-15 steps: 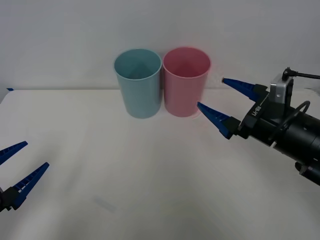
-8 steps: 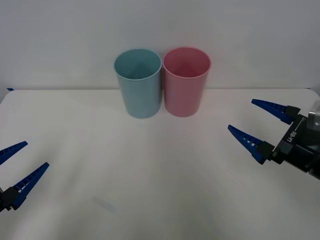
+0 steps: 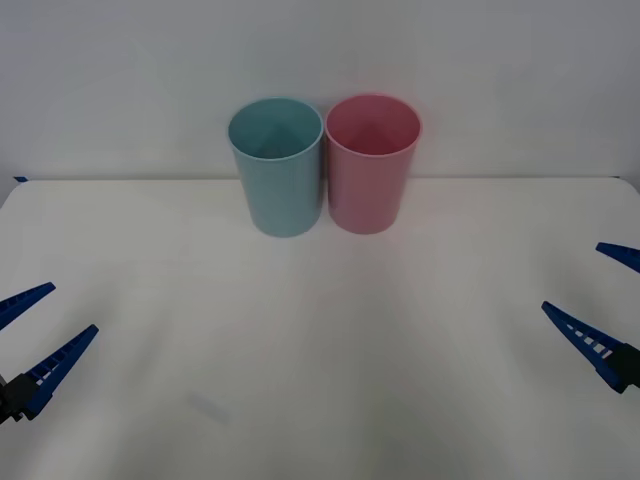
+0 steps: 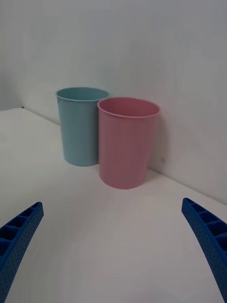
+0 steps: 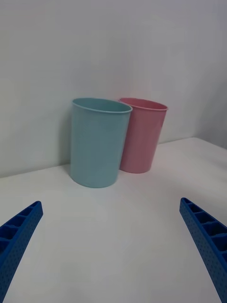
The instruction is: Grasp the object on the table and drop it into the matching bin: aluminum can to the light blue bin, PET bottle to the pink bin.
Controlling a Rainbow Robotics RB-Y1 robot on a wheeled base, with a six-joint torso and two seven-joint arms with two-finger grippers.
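1. The right gripper (image 3: 608, 308) hangs high over the white table (image 3: 320, 380) at its right edge, fingers spread wide and holding nothing.
2. The left gripper (image 3: 30, 330) sits at the left edge, also wide apart and holding nothing.
3. Ahead of both, between them, the light blue bin (image 3: 277, 166) and pink bin (image 3: 372, 162) stand upright, side by side against the wall.
4. No can is visible; the bins' insides are too dim to tell.

A bare test lab is showing here: a plain white bench (image 3: 320, 380) is sitting against a blank white wall (image 3: 320, 50).
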